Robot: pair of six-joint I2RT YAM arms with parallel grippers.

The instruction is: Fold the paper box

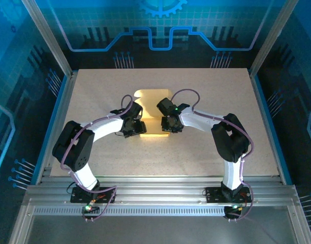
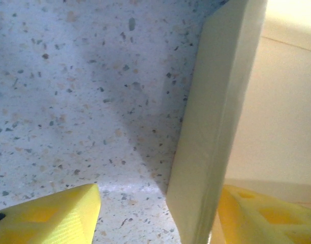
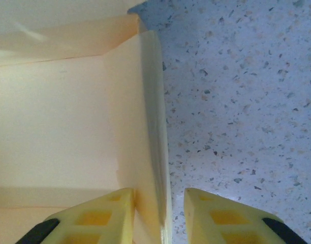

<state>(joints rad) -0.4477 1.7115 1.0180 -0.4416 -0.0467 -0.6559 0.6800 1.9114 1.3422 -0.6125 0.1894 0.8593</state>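
Pale yellow-tan card, the paper box (image 1: 151, 101), is seen lying at the middle of the speckled bench (image 1: 94, 91), between the two wrists. It is only partly formed: its base panel (image 3: 54, 127) lies flat, while a wall is raised at each side.

The left fingers (image 2: 54, 216) are spread and set astride the left side wall (image 2: 216, 127). One finger is on the bench well clear of the card, the other is close against the wall on the box's inner side, and nothing is pinched. The right fingers (image 3: 94, 221) are likewise parted around the right side wall (image 3: 153, 127). The inner finger is at or nearly at the card, and a strip of bench is visible between the wall and the outer finger.

The step in hand is judged to be the setting of both side walls upright along their creases. It would be done best if both walls were closed on gently and evenly, low near the crease, so that thin card is not buckled. The base should be kept flat on the bench, and the two sides worked together so that the box is not dragged sideways.
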